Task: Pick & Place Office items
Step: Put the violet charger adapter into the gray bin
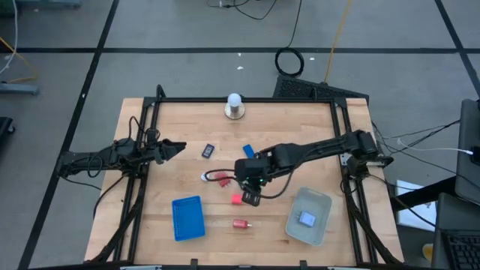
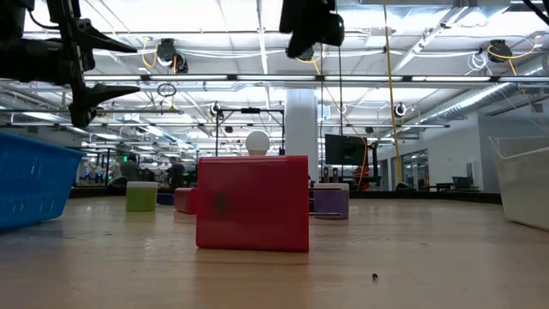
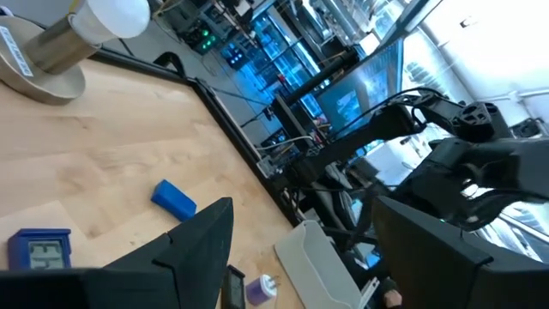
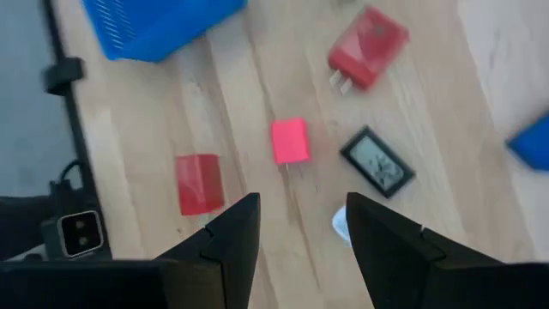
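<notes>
**Right pincer poised above the pink block**

The right pincer (image 4: 296, 206) is held above the middle of the surface (image 1: 300, 127), its jaws released to a modest gap with nothing between them. The pink block (image 4: 290, 140) lies flat on the wood just ahead of that gap, so it is judged to be the piece being approached. A black rectangle with a pale label (image 4: 377, 160) lies just beside the block, and a small pale bit (image 4: 340, 225) sits close to one finger. A red block (image 4: 199, 183) lies near on the other side.

To do the step well, the gap should be centred over the pink block before any descent, and the jaws should be lined up with its two free sides. The side facing the black rectangle leaves little room, so a finger lowered there may nudge the neighbour. The jaws are best closed only once both fingers reach the wood.

Farther out, a clear grey bin (image 1: 322, 199) and a flat blue tray (image 1: 187, 219) stand near the front edge. Which receives the block cannot be told. The left pincer (image 1: 178, 147) waits released at the left side.
</notes>
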Available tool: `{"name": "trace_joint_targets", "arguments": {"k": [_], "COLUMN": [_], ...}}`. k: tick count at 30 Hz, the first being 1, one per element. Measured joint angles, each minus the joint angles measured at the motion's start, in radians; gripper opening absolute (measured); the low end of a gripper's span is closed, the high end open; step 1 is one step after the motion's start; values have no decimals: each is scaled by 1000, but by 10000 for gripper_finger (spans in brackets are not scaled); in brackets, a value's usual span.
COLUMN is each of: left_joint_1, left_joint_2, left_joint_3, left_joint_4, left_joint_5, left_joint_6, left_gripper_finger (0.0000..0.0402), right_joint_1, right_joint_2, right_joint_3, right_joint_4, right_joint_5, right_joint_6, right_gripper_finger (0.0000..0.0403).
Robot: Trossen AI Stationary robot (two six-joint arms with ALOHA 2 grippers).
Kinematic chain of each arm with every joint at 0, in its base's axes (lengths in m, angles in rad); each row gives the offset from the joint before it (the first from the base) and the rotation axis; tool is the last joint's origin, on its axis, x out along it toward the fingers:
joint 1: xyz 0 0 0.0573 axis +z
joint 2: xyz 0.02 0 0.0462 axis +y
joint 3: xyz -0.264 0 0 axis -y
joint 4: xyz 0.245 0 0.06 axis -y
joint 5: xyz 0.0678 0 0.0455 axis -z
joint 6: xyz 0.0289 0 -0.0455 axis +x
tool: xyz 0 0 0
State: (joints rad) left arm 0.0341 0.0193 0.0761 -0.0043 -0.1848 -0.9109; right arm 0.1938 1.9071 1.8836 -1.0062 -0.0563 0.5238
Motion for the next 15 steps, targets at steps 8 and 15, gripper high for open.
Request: {"name": "trace_joint_targets", "arguments": {"k": [8, 15], "left_joint_1": [0, 0], "left_joint_2": [0, 0], "left_joint_3": [0, 0], "left_joint_4": [0, 0], "left_joint_5": [3, 4], "left_joint_6": [-16, -34], "left_gripper_finger": [278, 278], "right_joint_1": [-17, -13], "right_joint_2": [35, 33], "right_joint_3": [7, 7], "right_joint_4": [-45, 42], "right_joint_5": [3, 82], "right_joint_6": [99, 107], "right_gripper_finger": [165, 165]}}
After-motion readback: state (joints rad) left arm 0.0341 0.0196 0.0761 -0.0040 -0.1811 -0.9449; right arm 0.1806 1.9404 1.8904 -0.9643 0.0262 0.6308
